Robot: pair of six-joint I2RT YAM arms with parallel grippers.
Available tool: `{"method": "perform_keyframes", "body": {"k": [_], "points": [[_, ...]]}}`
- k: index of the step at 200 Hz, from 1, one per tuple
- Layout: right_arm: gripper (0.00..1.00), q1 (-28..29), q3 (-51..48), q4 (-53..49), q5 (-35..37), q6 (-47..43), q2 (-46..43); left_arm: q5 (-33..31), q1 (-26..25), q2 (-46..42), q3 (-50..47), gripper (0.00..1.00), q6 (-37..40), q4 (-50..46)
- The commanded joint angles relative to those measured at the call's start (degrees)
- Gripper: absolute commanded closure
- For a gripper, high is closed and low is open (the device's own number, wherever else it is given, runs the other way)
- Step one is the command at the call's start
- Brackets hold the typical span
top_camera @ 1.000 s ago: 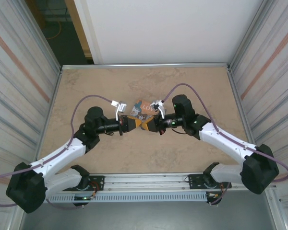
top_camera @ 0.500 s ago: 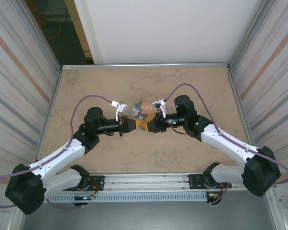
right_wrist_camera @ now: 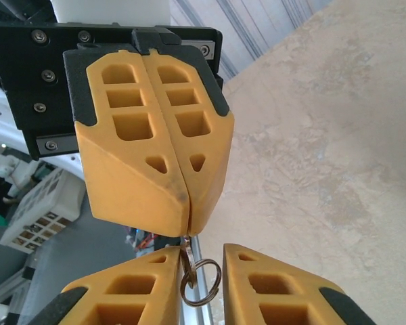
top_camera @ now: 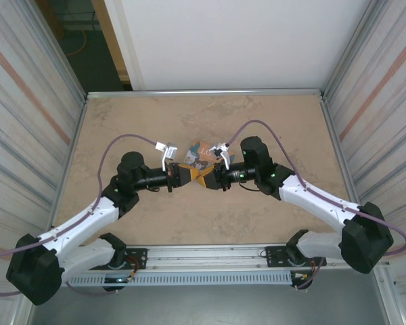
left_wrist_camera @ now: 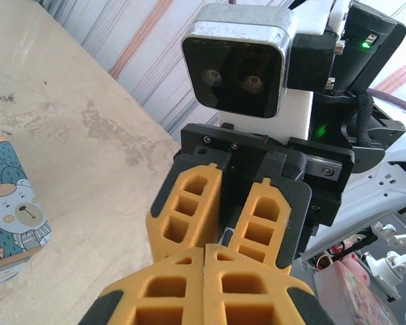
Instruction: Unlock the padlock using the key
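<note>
Arms are reaching inward across the beige marbled tabletop [top_camera: 271, 122], bringing both tools tip to tip at the centre of the top view. In the right wrist view the yellow-orange ribbed left gripper [right_wrist_camera: 188, 227] is pressing its fingers fully together at upper centre, pinching a thin dark metal key [right_wrist_camera: 187, 235] at the seam. A small round metal ring [right_wrist_camera: 200, 274] is hanging from it. The right gripper [right_wrist_camera: 203, 252] is standing parted at the bottom edge, its fingers flanking the ring. A printed orange-and-teal cardboard box [top_camera: 195, 154] is sitting just behind the tips. Where the padlock is lying cannot be told.
</note>
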Motion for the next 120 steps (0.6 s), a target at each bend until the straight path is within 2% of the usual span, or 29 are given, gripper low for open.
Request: {"method": "perform_keyframes", "body": {"k": [1,20,63,120], "points": [[0.85,0.2,-0.1,-0.2,-0.2,0.4,-0.2,-0.3,-0.3,-1.6,1.1,1.0,0.9,0.5],[0.88,0.2,-0.4,-0.6,0.2,0.2,-0.6,-0.8,-0.3,-1.7,1.0,1.0,0.8,0.7],[0.89,0.0,-1.1,-0.9,0.7,0.3,-1.6,-1.9,-0.3,-2.2,0.7,1.0,0.7,0.8],[0.85,-0.5,-1.4,-1.1,1.2,0.2,-2.6,-2.1,-0.3,-2.4,0.7,1.0,0.8,0.8]]}}
